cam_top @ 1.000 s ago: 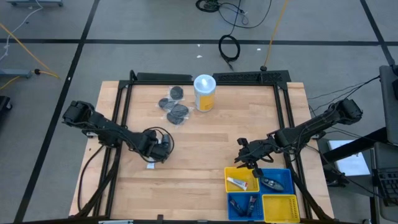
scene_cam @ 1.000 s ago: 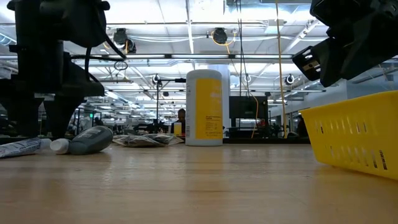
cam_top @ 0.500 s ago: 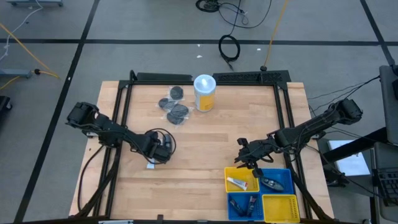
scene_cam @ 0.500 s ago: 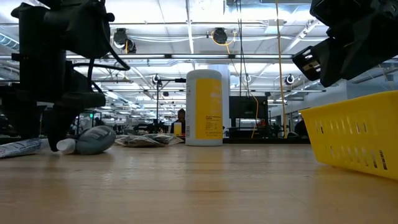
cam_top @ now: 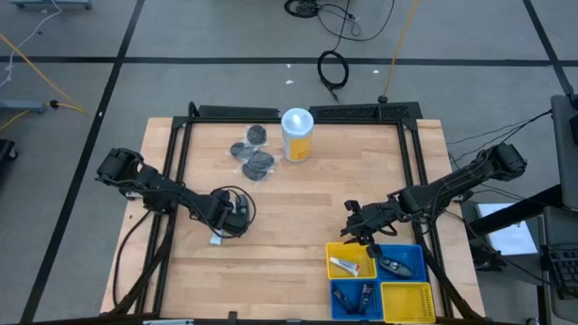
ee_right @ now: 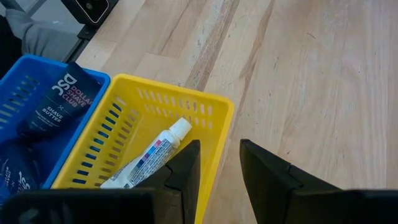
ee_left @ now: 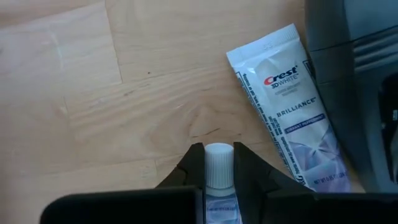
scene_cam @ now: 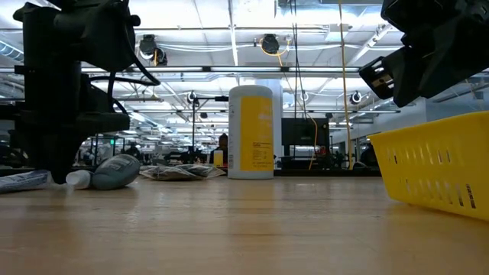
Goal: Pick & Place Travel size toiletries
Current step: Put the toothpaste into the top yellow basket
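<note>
The left pincer (ee_left: 218, 163) is down at the desk (cam_top: 298, 190) on its left side, its two fingers pressed in on the white cap end of a small tube (ee_left: 218, 171). That tube lies along the pincer's own reach, cap pointing forward out between the fingertips, so its long axis runs with the fingers and not across them. I judge the coming move a straight lift: the hold sits near the cap, so the body may droop as it comes up.

Just beside it on the desk lies a Crest tube (ee_left: 286, 106), flat, its length at a slant to the held one and apart from it. In the low view a grey bottle (scene_cam: 114, 171) rests on its side close to the left arm.

On the right, the right pincer (ee_right: 219, 163) hovers partly open and empty over the far edge of the yellow bin (ee_right: 174, 109), which holds a toothpaste tube (ee_right: 149, 155); a blue bin (ee_right: 37, 106) with dark sachets adjoins it.

Farther off stand the canister (cam_top: 297, 134) and, left of it, grey packets (cam_top: 253, 155).
</note>
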Action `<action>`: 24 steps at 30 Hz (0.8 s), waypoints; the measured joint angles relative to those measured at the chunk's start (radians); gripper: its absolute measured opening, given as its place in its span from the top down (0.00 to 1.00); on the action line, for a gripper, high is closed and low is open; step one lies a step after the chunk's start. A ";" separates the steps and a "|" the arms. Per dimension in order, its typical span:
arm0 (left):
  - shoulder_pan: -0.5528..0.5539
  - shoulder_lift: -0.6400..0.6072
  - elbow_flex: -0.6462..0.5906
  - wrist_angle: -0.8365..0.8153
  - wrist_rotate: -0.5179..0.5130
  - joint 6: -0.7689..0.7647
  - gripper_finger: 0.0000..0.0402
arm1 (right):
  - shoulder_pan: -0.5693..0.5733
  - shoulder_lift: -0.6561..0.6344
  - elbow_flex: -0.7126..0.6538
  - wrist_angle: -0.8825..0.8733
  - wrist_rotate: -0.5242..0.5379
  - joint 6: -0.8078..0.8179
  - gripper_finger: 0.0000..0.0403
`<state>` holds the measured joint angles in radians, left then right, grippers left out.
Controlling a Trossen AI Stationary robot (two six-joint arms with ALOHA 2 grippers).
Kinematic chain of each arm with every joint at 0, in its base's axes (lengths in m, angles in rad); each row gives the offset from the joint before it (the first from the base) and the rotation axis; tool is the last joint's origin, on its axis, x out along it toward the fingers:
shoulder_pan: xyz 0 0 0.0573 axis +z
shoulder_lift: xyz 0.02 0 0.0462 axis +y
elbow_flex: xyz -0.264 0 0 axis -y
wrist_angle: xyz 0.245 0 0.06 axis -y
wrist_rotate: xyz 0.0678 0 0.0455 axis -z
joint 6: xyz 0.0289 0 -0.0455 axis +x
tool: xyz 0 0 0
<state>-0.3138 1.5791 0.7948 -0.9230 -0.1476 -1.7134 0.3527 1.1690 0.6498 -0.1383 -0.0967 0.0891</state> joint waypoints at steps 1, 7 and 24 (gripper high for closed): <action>0.000 0.000 0.000 0.000 0.001 0.002 0.91 | 0.000 0.000 0.000 0.000 0.000 0.000 0.74; 0.000 -0.002 0.001 -0.001 -0.002 0.031 0.91 | 0.000 0.000 0.000 0.000 0.000 0.000 0.74; -0.002 -0.003 0.281 -0.170 -0.243 0.258 0.91 | 0.000 0.000 0.000 0.000 0.069 -0.005 0.74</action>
<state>-0.3153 1.5764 1.0758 -1.0933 -0.3909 -1.4555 0.3523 1.1690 0.6498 -0.1383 -0.0275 0.0841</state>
